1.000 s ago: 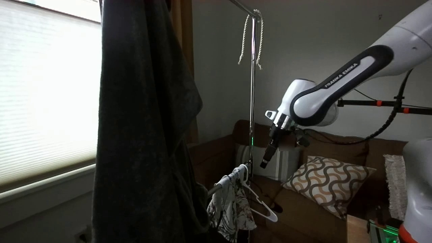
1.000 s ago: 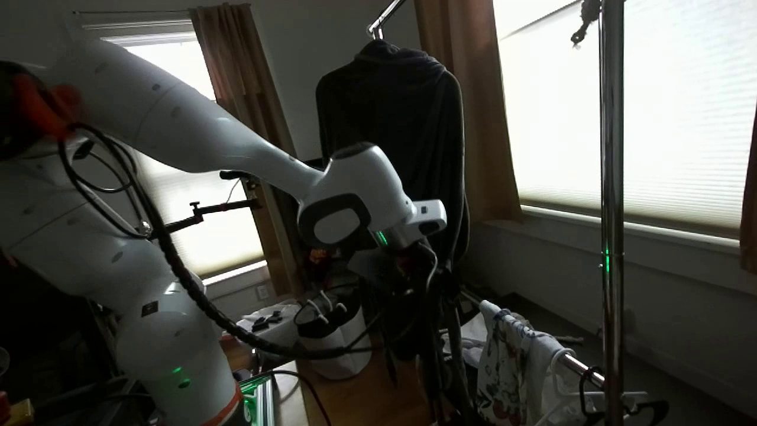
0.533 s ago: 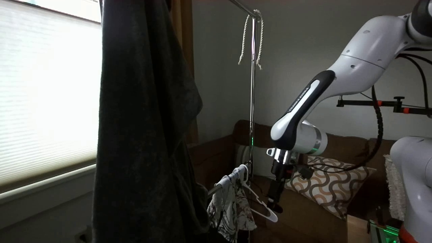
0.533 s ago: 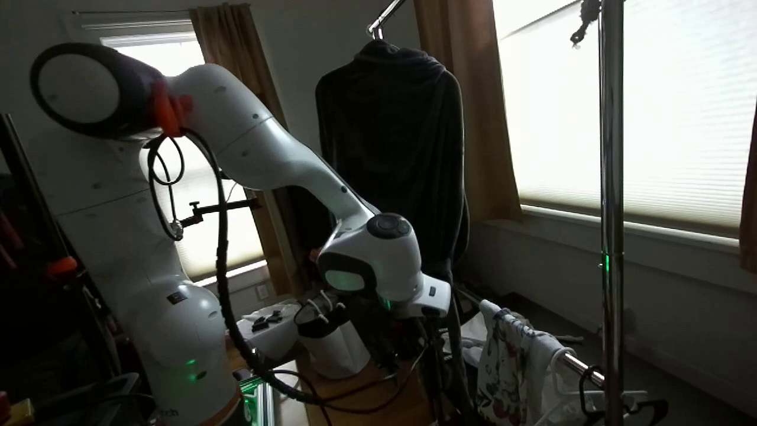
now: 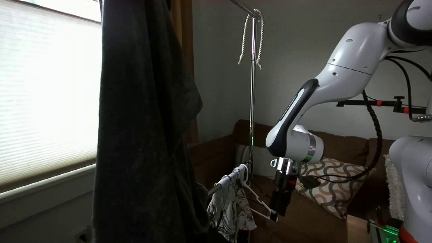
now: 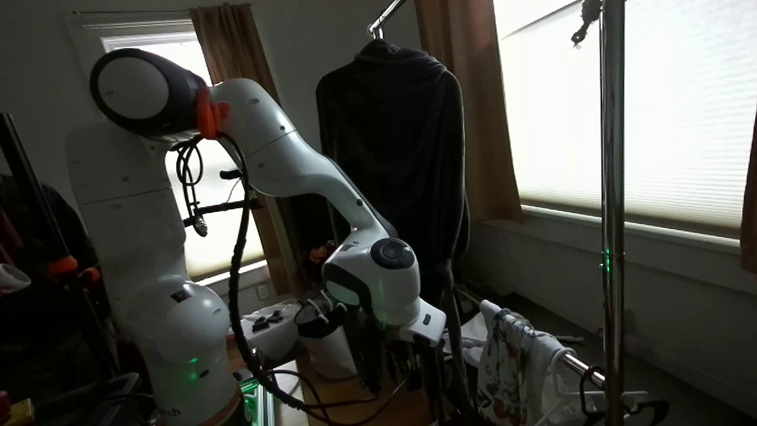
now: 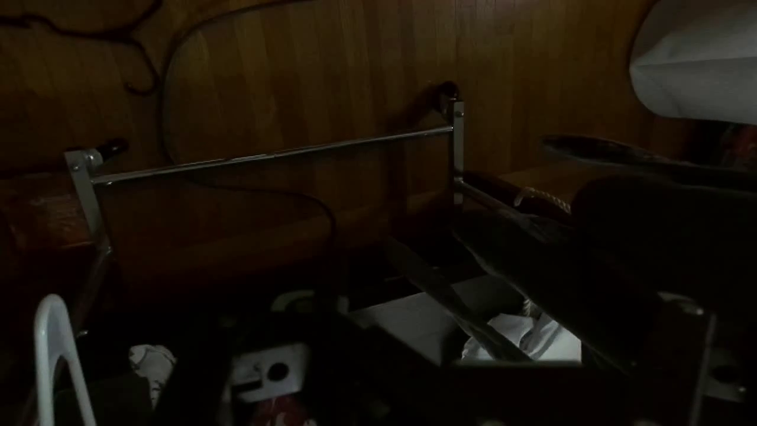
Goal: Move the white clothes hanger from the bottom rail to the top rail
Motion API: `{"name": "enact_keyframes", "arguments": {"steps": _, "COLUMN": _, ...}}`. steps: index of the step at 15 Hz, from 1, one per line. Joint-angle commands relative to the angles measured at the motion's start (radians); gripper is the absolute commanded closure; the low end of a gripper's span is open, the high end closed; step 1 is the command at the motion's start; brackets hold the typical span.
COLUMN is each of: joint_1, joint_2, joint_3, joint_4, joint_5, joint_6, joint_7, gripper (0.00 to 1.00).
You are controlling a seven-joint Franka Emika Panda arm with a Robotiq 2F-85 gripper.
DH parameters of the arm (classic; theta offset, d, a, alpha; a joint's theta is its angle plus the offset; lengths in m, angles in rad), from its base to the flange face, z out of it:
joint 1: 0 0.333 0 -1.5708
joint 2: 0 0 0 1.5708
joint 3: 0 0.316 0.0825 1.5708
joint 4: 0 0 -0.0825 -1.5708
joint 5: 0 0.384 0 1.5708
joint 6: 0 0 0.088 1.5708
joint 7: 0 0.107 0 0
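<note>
A dark garment point(image 6: 390, 130) hangs in both exterior views — near it a pale-shaded window point(image 6: 686, 118), a flowered cloth point(image 6: 502, 367) lower down. In an exterior view, a brown sofa point(image 5: 349, 146) bears a tilted wavy-patterned cushion point(image 5: 334, 197), a striped pillow point(image 5: 263, 163) and, farther along, a pale fringed throw point(image 5: 395, 202). The wrist view shows wooden floor point(image 7: 284, 77) — a thin dark cable point(image 7: 162, 106) curves across it.

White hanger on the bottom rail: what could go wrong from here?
In the wrist view, the end of the white clothes hanger shows at far left, seemingly outside the gap of the open gripper, so closing might miss it.
A black hanger hangs beside it on the bottom rail and could get dragged along.
Rope dangling from the end of the top rail might snag it there.
</note>
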Motion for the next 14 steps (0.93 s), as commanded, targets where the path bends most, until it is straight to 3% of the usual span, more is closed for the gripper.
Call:
{"name": "enact_keyframes", "arguments": {"steps": 1, "joint_1": -0.014, "joint_2": 0.05, "joint_3": -0.004, "joint_4": 0.001, "joint_5": 0.234, "joint_6": -0.004, "joint_7": -0.108, "gripper": 0.0}}
{"name": "enact_keyframes", "arguments": {"steps": 2, "joint_1": -0.03, "joint_2": 0.054, "joint_3": -0.007, "joint_4": 0.002, "joint_5": 0.306, "joint_6": -0.002, "joint_7": -0.146, "gripper": 0.0}}
{"name": "enact_keyframes", "arguments": {"steps": 8, "joint_1": -0.08, "joint_2": 0.355, "joint_3": 0.026, "joint_4": 0.076, "joint_5": 0.779, "joint_6": 0.108, "joint_7": -0.413, "gripper": 0.0}}
{"name": "enact_keyframes", "arguments": {"steps": 11, "joint_1": -0.061, "joint_2": 0.484, "joint_3": 0.046, "joint_4": 0.146, "joint_5": 0.975, "joint_6": 0.201, "joint_7": -0.5, "gripper": 0.0}}
{"name": "enact_keyframes", "arguments": {"steps": 12, "joint_1": -0.066, "joint_2": 0.513, "joint_3": 0.053, "joint_4": 0.159, "joint_5": 0.978, "joint_6": 0.184, "joint_7": -0.504, "gripper": 0.0}}
{"name": "enact_keyframes", "arguments": {"steps": 13, "joint_1": -0.072, "joint_2": 0.413, "joint_3": 0.031, "joint_4": 0.105, "joint_5": 0.91, "joint_6": 0.171, "joint_7": -0.48, "gripper": 0.0}}
{"name": "enact_keyframes", "arguments": {"steps": 14, "joint_1": -0.071, "joint_2": 0.441, "joint_3": 0.037, "joint_4": 0.12, "joint_5": 0.917, "joint_6": 0.171, "joint_7": -0.482, "gripper": 0.0}}
